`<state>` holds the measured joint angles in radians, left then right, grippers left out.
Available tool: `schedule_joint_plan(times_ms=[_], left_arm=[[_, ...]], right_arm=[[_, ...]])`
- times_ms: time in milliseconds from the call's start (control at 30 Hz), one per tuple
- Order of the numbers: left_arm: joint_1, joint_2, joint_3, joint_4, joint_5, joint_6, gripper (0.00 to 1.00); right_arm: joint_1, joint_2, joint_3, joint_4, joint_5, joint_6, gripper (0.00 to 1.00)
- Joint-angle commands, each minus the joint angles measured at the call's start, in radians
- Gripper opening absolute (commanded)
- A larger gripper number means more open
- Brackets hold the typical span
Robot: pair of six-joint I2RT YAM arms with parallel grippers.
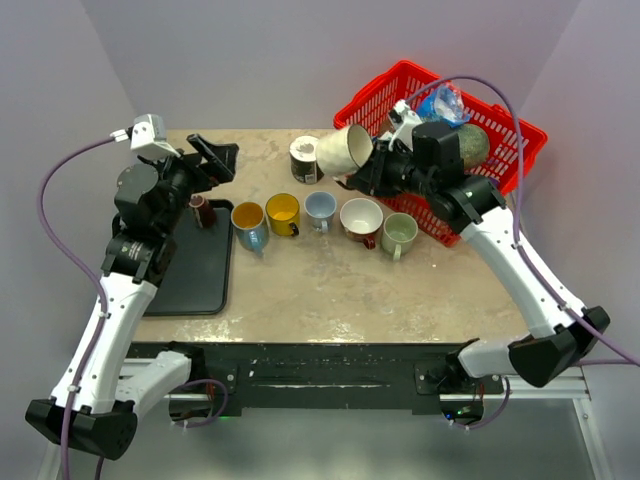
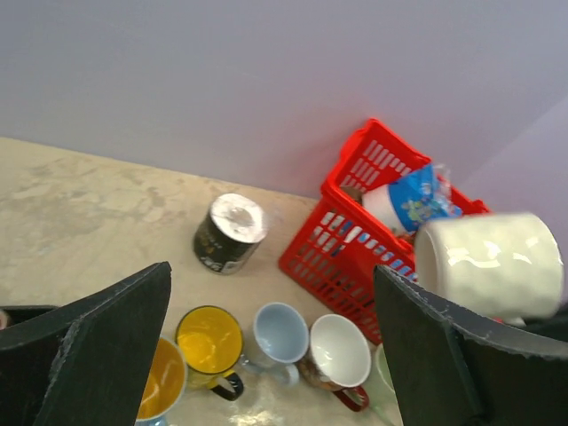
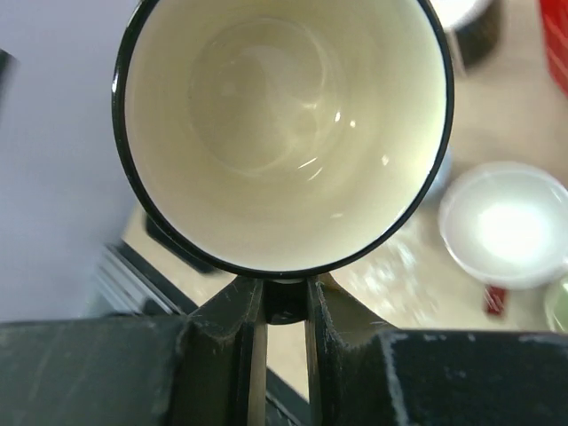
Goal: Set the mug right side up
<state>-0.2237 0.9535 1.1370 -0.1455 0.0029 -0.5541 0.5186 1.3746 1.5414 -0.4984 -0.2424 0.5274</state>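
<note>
Right pincer (image 3: 284, 303) holds the glossy cream, black-rimmed mug (image 3: 284, 133) aloft, tipped sideways.

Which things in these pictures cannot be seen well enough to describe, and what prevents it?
- The part of the cream mug with a black rim that the right gripper clamps: right wrist view, its own fingers cover it.
- The small brown object on the black tray: top view, too small to identify.
- The contents of the red plastic basket: top view, the right arm covers most of them.
</note>
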Motion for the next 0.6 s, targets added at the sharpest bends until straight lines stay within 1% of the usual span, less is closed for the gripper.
schedule_joint_plan(times_ms=[0, 67, 200, 267, 567], left_arm=[[0.000, 0.007, 0.033, -0.054, -0.177, 0.051, 0.99], [0.000, 0.024, 0.040, -0.081, -0.210, 0.037, 0.99], [0.000, 0.059, 0.064, -0.140, -0.303, 0.005, 0.99], [0.000, 0.076, 0.070, -0.169, -0.328, -0.007, 0.99], [0.000, 0.082, 0.056, -0.210, -0.391, -0.033, 0.99]], right_arm=[[0.001, -0.098, -0.003, -0.242, 0.130, -0.115, 0.00], [0.001, -0.149, -0.074, -0.239, 0.149, -0.141, 0.00], [0.009, -0.226, -0.223, -0.201, 0.095, -0.211, 0.00], [0.018, -0.247, -0.294, -0.215, 0.118, -0.224, 0.00], [0.020, -0.259, -0.429, -0.336, 0.218, -0.212, 0.00]])
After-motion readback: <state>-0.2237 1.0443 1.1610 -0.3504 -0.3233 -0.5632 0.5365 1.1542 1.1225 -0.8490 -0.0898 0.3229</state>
